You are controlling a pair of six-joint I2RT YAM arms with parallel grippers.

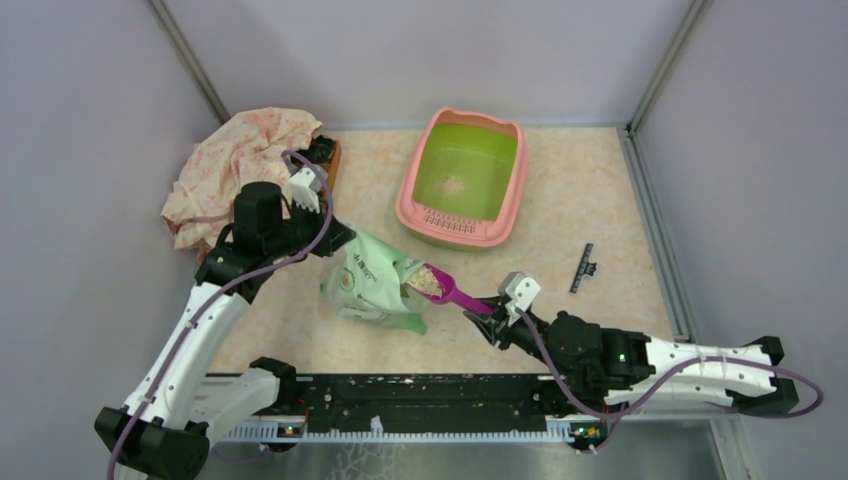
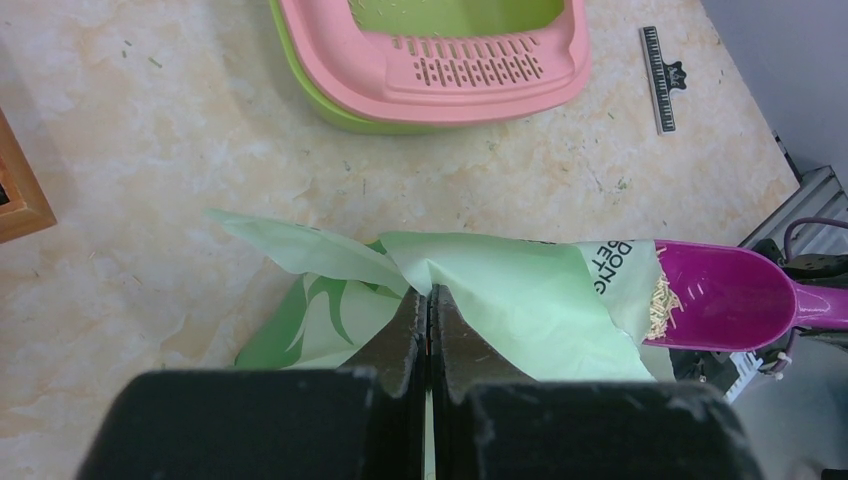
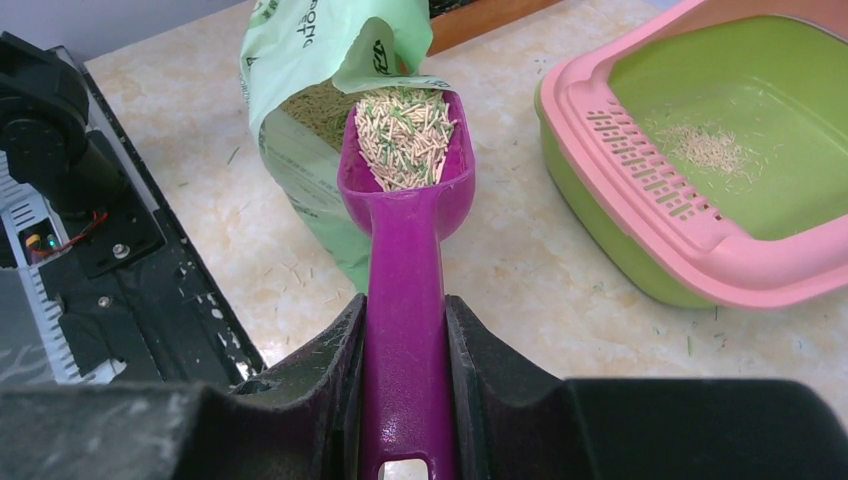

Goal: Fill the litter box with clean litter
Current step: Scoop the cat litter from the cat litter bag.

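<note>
Our left hand [image 2: 428,300] is pinched together on a fold of the bag [image 2: 520,300], which slumps on the desk [image 2: 150,180]. Our right hand [image 3: 405,315] is clamped on the handle of the scoop [image 3: 405,260], whose bowl sits at the bag's mouth, heaped with litter [image 3: 405,135]. The litter box [image 3: 740,262] stands apart, farther back on the desk, with only a thin scatter of grains on its green floor.
</note>
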